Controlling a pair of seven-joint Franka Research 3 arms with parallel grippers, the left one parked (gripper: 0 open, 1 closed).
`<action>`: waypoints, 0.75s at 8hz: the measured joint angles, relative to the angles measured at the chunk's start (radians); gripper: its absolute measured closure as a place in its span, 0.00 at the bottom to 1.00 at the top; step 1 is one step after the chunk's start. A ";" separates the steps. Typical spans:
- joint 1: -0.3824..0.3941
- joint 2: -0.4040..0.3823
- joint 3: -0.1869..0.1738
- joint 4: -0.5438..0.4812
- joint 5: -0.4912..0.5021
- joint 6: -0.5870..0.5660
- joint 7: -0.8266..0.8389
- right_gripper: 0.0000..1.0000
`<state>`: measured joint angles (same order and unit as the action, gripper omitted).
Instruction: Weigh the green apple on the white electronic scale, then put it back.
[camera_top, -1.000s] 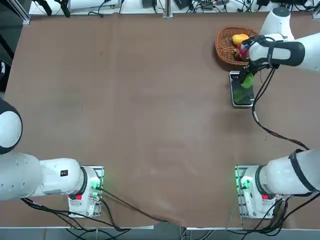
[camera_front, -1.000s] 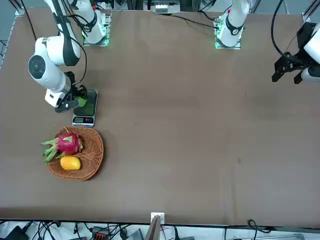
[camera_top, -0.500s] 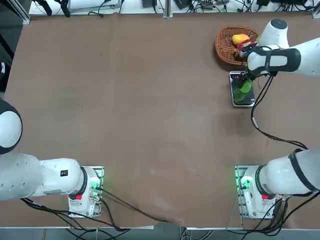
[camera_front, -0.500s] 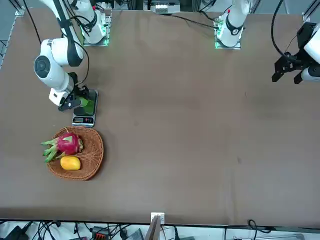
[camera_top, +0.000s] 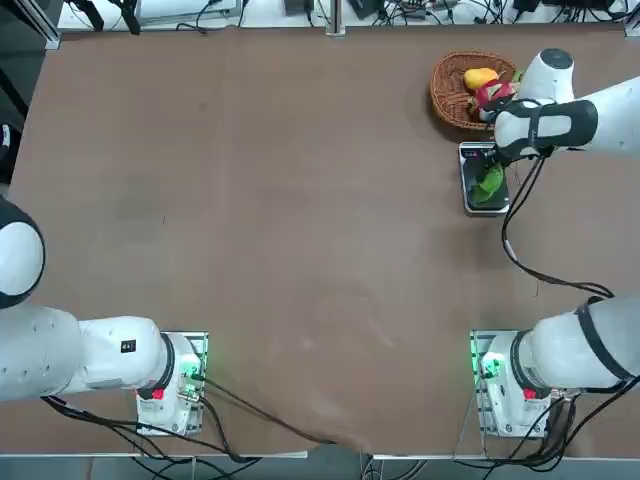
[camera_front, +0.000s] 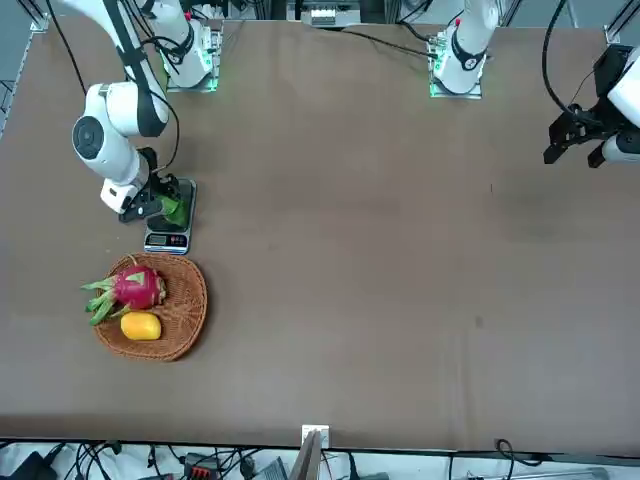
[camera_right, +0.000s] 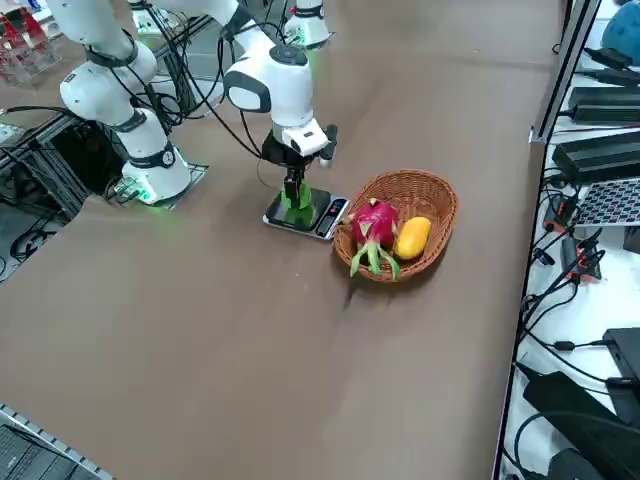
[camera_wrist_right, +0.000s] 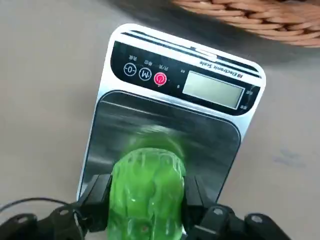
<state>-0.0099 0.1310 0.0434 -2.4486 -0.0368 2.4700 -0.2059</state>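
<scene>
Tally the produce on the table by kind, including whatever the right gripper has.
Green apple, between the fingers of the right gripper over the scale: 1
Pink dragon fruit, in the basket: 1
Yellow fruit, in the basket: 1
Total: 3

The wicker basket (camera_top: 445, 99) is blocking passage just beyond the scale's display end, the right forearm (camera_top: 600, 118) is obstructing overhead access from the right, and the bare tabletop (camera_top: 270, 220) is leaving a wide lane left of the scale (camera_top: 472, 185).
</scene>
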 joint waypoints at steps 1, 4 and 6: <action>0.000 0.003 0.000 0.000 0.000 0.001 0.000 0.28; 0.000 0.005 0.000 0.000 0.000 0.001 0.000 0.11; 0.000 0.003 0.000 0.006 0.000 0.002 0.003 0.00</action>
<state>-0.0099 0.1338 0.0437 -2.4425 -0.0368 2.4719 -0.2031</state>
